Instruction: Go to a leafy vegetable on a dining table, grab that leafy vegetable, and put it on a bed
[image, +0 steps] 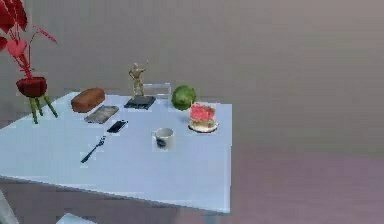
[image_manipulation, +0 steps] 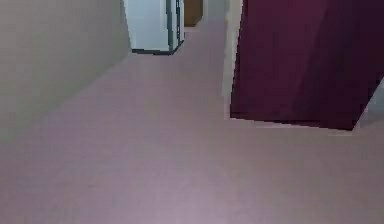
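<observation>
The gripper's state I cannot tell, so I make no guess at it. The coming move turns on direction. The leafy vegetable (image: 183, 97), a round green head, sits at the far side of the white table (image: 60, 165), ahead of the robot and close to the forward view's middle. The gripper works out to the side, and on that side lie bare pink floor (image_manipulation: 110, 150), a white cabinet (image_manipulation: 155, 25) and a dark red panel (image_manipulation: 305, 60). By my judgement the vegetable lies toward the front from the gripper, not along its reach. The base would have to drive nearer and turn until the table stands on the arm's side. The head is round, so it has no long axis to line up with. There is one of each thing on the table:
- one green head
- one brown loaf (image: 88, 99)
- one small statuette (image: 137, 78)
- one mug (image: 163, 138)
- one fork (image: 93, 150)
- one plate (image: 203, 127), just beside the vegetable, carrying something red

A red plant (image: 22, 45) stands at the table's left edge.
</observation>
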